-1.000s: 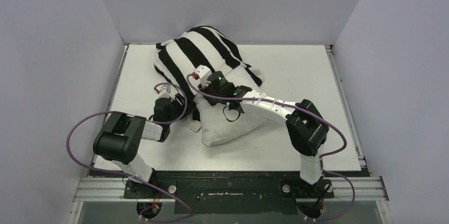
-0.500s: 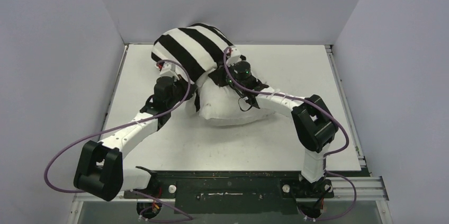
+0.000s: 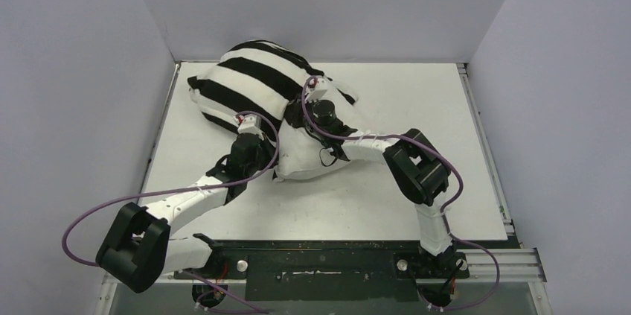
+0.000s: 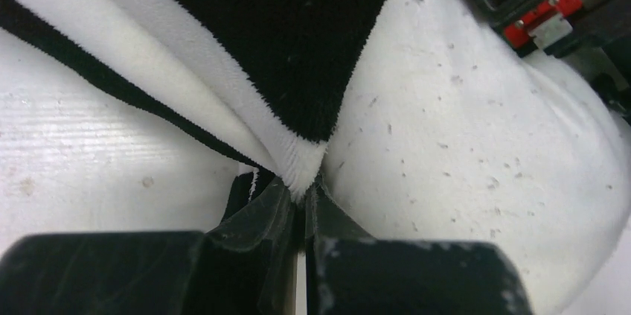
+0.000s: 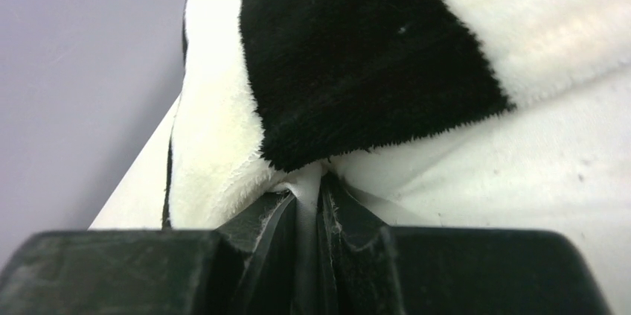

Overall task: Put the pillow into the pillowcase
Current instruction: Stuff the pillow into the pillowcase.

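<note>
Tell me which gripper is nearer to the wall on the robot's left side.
Left. The left gripper, shut on the pillowcase hem, is on the side toward that wall. The right gripper, also shut on the hem, is further right, farther from it.

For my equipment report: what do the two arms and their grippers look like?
Left arm and right arm: white links, bulky black joints, a looping purple cable along each. Left gripper and right gripper: black, scuffed, wedge-shaped fingers.

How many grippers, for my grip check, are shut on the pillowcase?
2: left gripper on the pillowcase edge left of the pillow; right gripper on its right edge.
</note>
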Action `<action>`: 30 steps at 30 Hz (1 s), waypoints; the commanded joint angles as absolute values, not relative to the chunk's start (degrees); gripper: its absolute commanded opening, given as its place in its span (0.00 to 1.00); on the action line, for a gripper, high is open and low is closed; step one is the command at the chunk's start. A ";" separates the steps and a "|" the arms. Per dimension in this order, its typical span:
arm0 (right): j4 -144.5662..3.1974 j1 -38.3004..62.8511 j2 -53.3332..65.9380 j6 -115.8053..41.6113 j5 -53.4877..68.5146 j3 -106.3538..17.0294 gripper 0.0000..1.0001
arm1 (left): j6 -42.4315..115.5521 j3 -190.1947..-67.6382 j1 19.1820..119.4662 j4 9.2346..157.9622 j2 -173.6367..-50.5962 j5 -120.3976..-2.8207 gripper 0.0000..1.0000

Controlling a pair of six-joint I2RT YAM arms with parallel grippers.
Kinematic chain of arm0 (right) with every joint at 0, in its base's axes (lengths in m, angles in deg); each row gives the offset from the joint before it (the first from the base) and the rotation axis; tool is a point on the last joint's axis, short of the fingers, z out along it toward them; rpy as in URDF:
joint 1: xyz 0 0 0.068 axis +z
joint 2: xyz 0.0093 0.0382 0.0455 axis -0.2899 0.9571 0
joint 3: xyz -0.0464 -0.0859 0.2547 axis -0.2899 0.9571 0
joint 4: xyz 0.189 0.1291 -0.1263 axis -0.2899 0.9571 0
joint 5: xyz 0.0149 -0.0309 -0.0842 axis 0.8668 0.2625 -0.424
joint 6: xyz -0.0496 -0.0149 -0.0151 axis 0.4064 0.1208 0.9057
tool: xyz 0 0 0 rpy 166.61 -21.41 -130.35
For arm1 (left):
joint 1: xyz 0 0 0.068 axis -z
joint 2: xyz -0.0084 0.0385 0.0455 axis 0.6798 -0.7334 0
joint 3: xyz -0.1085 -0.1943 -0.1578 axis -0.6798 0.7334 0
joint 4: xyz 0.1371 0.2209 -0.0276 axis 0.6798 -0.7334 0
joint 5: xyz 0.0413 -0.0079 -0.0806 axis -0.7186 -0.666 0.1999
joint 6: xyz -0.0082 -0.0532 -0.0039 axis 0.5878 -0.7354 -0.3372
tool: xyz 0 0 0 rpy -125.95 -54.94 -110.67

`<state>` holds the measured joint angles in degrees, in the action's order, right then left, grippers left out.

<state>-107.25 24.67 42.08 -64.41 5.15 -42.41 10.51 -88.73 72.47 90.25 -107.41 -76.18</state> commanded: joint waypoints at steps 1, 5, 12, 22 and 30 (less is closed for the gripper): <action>-114.51 24.84 45.23 -66.61 -4.50 -40.83 0.00 | 5.63 -86.33 78.75 92.28 -103.22 -68.25 0.00; -115.76 25.05 40.65 -64.47 -0.58 -35.61 0.15 | 2.87 -82.51 78.69 94.90 -98.14 -71.27 0.06; -110.71 24.80 21.76 -58.77 1.08 -22.37 0.79 | 9.38 -94.02 78.77 81.73 -91.22 -79.15 0.38; -87.54 24.36 -1.34 -55.35 -10.96 -16.44 1.00 | 22.63 -108.65 78.52 73.33 -94.71 -85.23 0.69; -76.32 22.68 -15.59 -51.58 -12.99 -14.94 1.00 | 29.69 -120.05 78.64 70.43 -108.28 -83.17 0.86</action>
<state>-82.26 22.83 -9.24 -52.94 -8.12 -15.88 24.20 -114.59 78.72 72.39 -103.47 -83.52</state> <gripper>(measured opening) 0.999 0.847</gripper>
